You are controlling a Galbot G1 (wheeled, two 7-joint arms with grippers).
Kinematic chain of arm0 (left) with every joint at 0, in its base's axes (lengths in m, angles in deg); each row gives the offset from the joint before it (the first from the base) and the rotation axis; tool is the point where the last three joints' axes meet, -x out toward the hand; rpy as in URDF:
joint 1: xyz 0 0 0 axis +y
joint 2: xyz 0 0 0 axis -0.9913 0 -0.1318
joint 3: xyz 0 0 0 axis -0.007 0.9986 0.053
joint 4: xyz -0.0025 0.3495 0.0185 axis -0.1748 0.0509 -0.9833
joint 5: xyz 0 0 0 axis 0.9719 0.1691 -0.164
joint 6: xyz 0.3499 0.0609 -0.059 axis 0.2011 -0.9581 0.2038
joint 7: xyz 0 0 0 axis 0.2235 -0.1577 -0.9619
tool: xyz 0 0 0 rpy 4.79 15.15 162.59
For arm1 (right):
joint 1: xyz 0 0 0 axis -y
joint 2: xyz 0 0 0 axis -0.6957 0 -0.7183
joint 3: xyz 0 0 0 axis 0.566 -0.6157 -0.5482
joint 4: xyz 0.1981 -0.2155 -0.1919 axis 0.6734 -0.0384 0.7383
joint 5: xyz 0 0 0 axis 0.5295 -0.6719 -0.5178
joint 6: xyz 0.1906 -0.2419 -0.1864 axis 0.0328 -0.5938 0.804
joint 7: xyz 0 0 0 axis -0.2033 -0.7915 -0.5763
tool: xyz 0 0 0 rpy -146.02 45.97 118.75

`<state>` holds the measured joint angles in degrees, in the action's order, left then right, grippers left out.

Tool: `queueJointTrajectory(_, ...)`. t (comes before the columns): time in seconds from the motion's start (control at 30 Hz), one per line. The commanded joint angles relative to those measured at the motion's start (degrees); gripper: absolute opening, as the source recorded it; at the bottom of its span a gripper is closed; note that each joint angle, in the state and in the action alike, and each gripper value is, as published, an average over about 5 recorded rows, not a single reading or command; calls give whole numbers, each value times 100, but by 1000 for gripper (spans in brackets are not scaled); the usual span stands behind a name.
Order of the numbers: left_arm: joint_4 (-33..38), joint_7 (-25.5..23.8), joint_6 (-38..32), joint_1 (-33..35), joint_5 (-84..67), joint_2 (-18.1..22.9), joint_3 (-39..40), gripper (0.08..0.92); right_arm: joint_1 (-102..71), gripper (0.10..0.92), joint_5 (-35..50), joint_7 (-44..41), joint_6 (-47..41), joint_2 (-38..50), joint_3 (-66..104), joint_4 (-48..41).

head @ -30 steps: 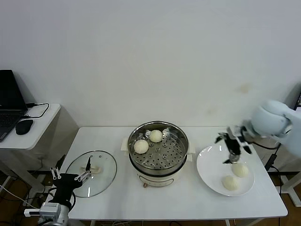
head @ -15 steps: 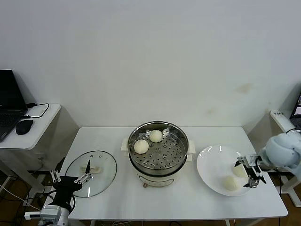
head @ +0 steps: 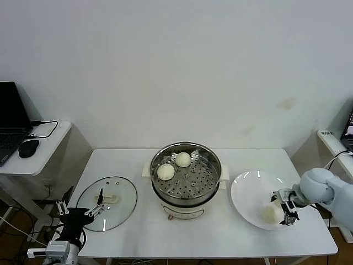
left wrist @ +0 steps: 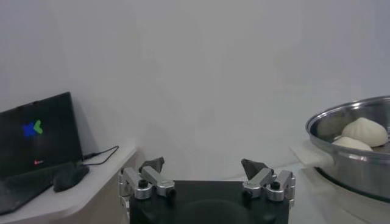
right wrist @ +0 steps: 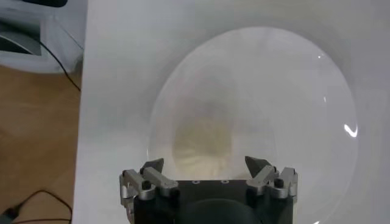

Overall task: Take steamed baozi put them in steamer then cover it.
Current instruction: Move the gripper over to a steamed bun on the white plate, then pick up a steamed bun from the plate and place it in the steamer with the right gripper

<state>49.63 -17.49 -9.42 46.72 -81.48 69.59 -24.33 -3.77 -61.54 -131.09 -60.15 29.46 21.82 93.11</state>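
The steamer [head: 193, 185] stands mid-table on its cream base with two baozi [head: 165, 171] [head: 182, 159] inside. A third baozi [head: 269, 213] lies on the white plate [head: 242, 185] at the right. My right gripper [head: 287, 210] hovers low over the plate's right side, open; in the right wrist view a baozi [right wrist: 203, 143] sits just ahead, between the spread fingers of the right gripper [right wrist: 206, 165]. The glass cover [head: 118, 190] lies flat at the table's left. My left gripper [head: 77, 212] waits open at the cover's near edge; the left wrist view shows this gripper [left wrist: 202, 165] empty and the steamer [left wrist: 359, 164] off to one side.
A side table [head: 49, 138] at the far left carries a laptop [head: 11, 121] and a mouse [head: 28, 148]. The white work table [head: 220, 232] ends close behind the plate on the right. A wall rises behind the table.
My right arm swung down from above the plate's far side to its right edge, and its gripper now hides one of the plate's baozi. The left gripper sank slightly.
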Motion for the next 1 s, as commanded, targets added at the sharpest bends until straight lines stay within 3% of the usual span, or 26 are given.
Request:
queueJointTrajectory(0.03,-39,1,-1,-51,1,4,31,823,-203,823,-98,72,10,-305,84,-367)
queueJointTrajectory(0.3,-26,4,-1,-48,-2,4,26,823,-165,807,-51,6,-63,-362,74,-401)
queueJointTrajectory(0.57,7,10,-1,-22,1,18,26,823,-143,670,-49,-62,-90,-339,74,-369)
queueJointTrajectory(1.0,79,8,6,-20,-10,-11,8,823,1628,565,679,-265,-143,-117,-442,-188)
